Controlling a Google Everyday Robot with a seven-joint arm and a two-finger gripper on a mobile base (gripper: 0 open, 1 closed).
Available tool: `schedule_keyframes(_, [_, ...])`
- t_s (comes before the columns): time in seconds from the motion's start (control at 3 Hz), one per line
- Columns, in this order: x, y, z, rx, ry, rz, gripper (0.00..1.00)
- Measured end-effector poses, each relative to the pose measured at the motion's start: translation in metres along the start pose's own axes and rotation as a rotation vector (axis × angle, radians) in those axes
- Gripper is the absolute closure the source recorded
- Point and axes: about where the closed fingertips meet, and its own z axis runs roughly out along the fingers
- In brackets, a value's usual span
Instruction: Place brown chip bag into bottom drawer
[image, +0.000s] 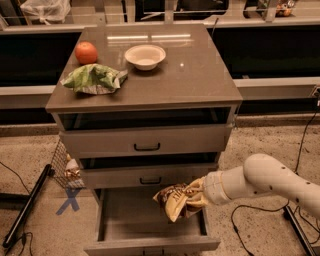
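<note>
The brown chip bag (176, 201), pale yellow with a dark brown band, hangs crumpled over the right part of the open bottom drawer (150, 236). My gripper (196, 196) is shut on the bag at its right end, reaching in from the right on a white arm. The bag is above the drawer's floor, just below the middle drawer's front. The drawer is pulled out toward the camera and its inside is bare.
On the cabinet top sit an orange (86, 52), a white bowl (145, 56) and a green-and-white chip bag (94, 79). The two upper drawers (145, 145) stand slightly out. A wire basket (66, 166) and a black stand leg (27, 207) are at the left. Cables lie at the right.
</note>
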Motion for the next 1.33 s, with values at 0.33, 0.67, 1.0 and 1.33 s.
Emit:
schedule_keyframes(0.33, [0.000, 0.001, 0.000, -0.002, -0.001, 0.000, 1.00])
schedule_keyframes(0.67, [0.012, -0.006, 0.015, 0.014, -0.026, 0.020, 1.00])
schedule_keyframes(1.0, [0.034, 0.000, 0.049, 0.057, -0.063, 0.014, 1.00])
schedule_keyframes(1.33, [0.061, -0.013, 0.087, 0.193, -0.090, 0.019, 1.00])
